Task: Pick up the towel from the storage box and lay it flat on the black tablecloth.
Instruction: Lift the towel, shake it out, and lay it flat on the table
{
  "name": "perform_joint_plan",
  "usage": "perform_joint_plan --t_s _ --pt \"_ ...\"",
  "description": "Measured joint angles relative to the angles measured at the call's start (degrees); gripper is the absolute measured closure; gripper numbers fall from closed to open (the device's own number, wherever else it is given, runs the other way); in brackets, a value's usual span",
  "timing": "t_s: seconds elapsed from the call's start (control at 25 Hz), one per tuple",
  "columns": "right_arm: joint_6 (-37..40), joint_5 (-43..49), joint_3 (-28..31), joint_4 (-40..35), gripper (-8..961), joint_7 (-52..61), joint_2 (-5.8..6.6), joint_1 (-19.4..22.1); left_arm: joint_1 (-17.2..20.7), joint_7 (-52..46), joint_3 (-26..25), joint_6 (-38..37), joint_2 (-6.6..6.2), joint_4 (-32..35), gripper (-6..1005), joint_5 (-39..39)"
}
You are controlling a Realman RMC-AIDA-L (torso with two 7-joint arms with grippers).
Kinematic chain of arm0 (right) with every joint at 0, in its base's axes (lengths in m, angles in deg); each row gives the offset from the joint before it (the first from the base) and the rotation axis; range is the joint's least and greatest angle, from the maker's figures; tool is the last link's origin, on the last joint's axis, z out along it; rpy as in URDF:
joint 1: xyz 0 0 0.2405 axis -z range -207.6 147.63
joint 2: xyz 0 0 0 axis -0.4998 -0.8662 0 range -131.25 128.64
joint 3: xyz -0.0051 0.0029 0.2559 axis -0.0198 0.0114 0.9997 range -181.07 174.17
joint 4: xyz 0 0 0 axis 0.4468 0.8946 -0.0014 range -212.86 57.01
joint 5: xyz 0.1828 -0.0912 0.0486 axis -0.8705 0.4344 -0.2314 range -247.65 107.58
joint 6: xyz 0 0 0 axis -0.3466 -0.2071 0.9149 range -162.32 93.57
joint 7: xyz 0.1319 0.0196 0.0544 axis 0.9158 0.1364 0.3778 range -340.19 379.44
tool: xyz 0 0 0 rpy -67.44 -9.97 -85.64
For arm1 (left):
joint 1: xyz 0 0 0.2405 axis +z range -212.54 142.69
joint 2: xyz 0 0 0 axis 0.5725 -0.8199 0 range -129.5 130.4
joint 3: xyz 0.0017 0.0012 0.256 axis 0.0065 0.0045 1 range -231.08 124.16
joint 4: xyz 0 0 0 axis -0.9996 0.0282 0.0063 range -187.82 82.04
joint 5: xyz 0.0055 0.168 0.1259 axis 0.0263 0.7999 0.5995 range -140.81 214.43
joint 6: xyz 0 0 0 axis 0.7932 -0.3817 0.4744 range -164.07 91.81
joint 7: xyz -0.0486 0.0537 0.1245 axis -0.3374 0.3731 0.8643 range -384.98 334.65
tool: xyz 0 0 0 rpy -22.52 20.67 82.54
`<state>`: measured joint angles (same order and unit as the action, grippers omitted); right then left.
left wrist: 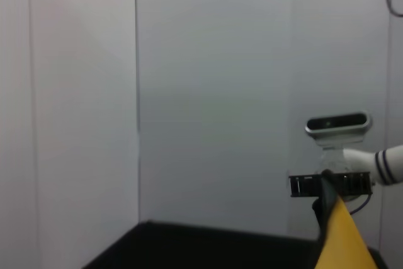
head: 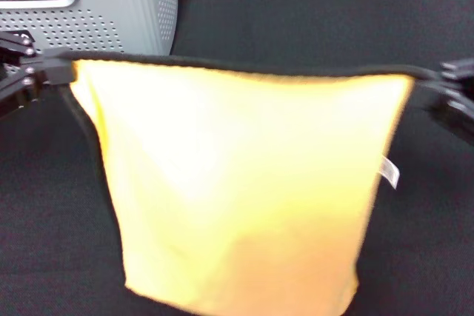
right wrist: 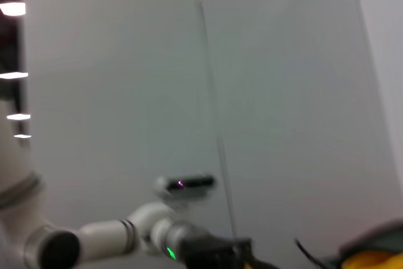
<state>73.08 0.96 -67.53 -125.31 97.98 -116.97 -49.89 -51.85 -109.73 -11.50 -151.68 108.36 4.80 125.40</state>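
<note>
While held taut, one towel (head: pixel 237 190), two grippers

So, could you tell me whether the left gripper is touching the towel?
Touching: in the head view the left gripper pinches the towel by its upper corner.

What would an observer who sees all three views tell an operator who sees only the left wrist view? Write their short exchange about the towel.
Operator: I see only a yellow strip of the towel at the right gripper. Is it out of the storage box?
Observer: Yes. In the head view the storage box stands behind the left gripper, and the towel hangs wholly outside it.
Operator: Is it bunched or spread?
Observer: Spread. Each gripper holds one top corner, so the top edge is stretched straight between them and the cloth hangs like a sheet over the black tablecloth, not yet laid flat.
</note>
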Motion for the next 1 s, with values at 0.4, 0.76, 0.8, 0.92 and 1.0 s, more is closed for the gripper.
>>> perform_joint_plan --t_s 0.4,0.76,0.8,0.92,1.0 --pt "-22.7 8.6 -4.5 18.9 936 -3.7 -0.22 -16.2 -7.5 -1.3 -2.6 18.4 3.01 -3.8 978 20.9" --pt "-38.2 9.0 -7.4 20.4 936 -4.0 -0.26 -18.0 -10.8 -5.7 -2.2 29.8 5.10 -3.4 978 33.5" --pt "-38.5 9.0 -7.5 20.4 936 -4.0 -0.26 -18.0 -11.1 -5.8 -2.2 30.7 5.69 -3.3 978 35.3" --pt "-39.8 8.9 -8.0 19.3 936 -4.9 -0.19 -17.4 -11.4 -6.2 -2.3 31.2 6.54 -2.7 978 37.0" --pt "-39.0 8.9 -8.0 18.0 936 -5.1 -0.16 -16.5 -11.2 -6.4 -2.4 30.1 6.92 -1.7 977 36.4"
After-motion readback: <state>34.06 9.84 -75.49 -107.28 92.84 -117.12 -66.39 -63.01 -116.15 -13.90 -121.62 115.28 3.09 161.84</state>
